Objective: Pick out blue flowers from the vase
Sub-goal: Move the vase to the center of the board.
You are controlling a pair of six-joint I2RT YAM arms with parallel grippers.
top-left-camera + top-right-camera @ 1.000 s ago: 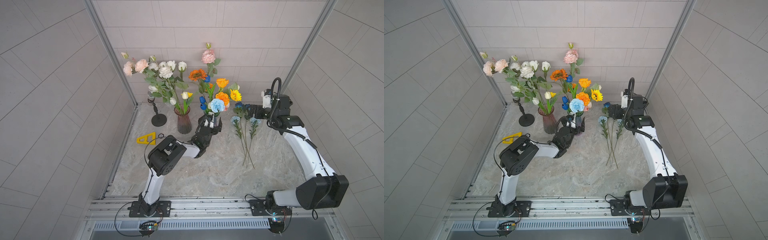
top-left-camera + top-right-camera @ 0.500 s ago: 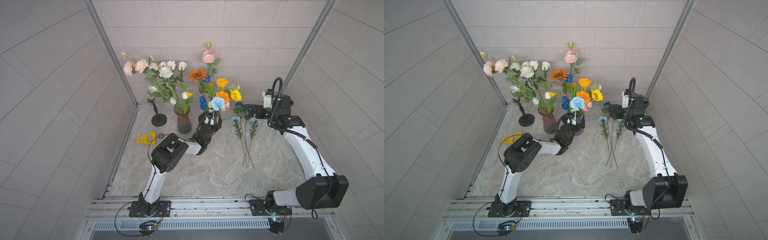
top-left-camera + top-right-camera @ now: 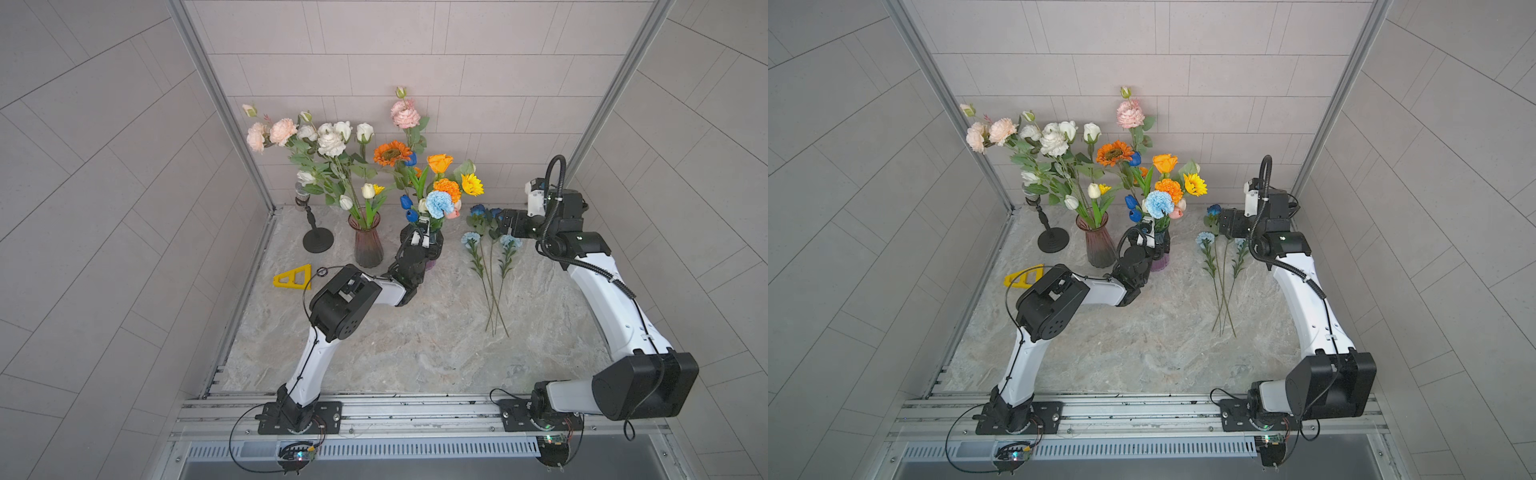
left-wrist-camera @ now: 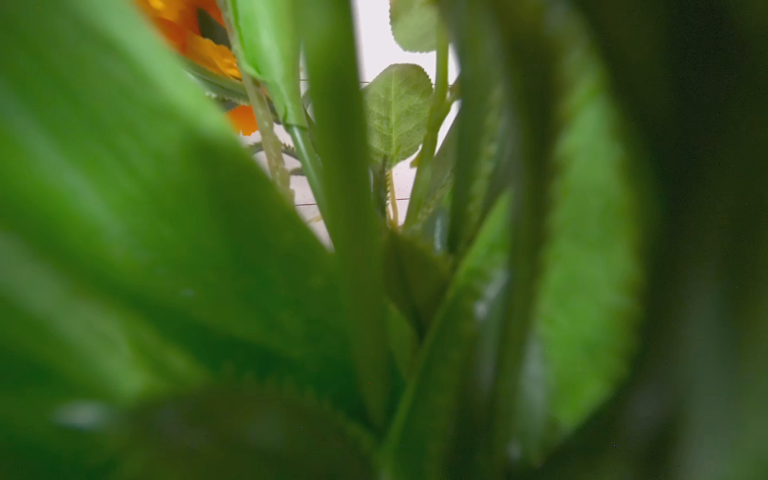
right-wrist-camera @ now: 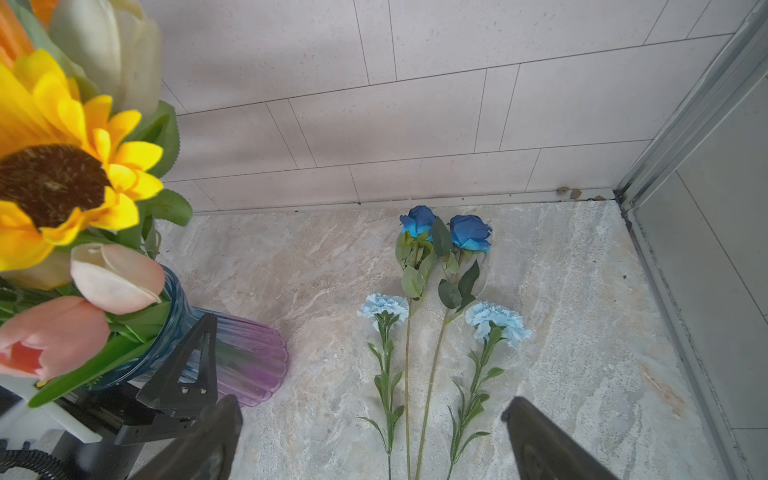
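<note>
Right gripper [image 5: 370, 440]: jaws wide apart, nothing between them, hanging above 4 blue stems on the marble floor [image 3: 415, 332]. Left gripper [image 3: 422, 237]: pushed in at the neck of the blue-purple vase [image 5: 245, 357], among the stems; jaw state not readable, wrist view filled with blurred green leaves [image 4: 397, 112] and stems.

Already out and lying flat, side by side, near the right gripper: 2 deep-blue roses [image 5: 444, 230] farthest back, 2 pale-blue carnations [image 5: 382, 305] just in front, stems running toward the rail.

In the vase, upright: 1 pale-blue carnation [image 3: 437, 203], deep-blue tulip buds [image 3: 409, 208], another blue bud [image 3: 1134, 158] higher up beside the orange sunflower [image 3: 390, 153]. Mixed in: yellow sunflower [image 5: 62, 174], pink tulips [image 5: 54, 336].

Farther left: brown glass vase [image 3: 368, 245] with white and pink blooms, black stand [image 3: 318, 241], yellow triangle [image 3: 295, 277].
</note>
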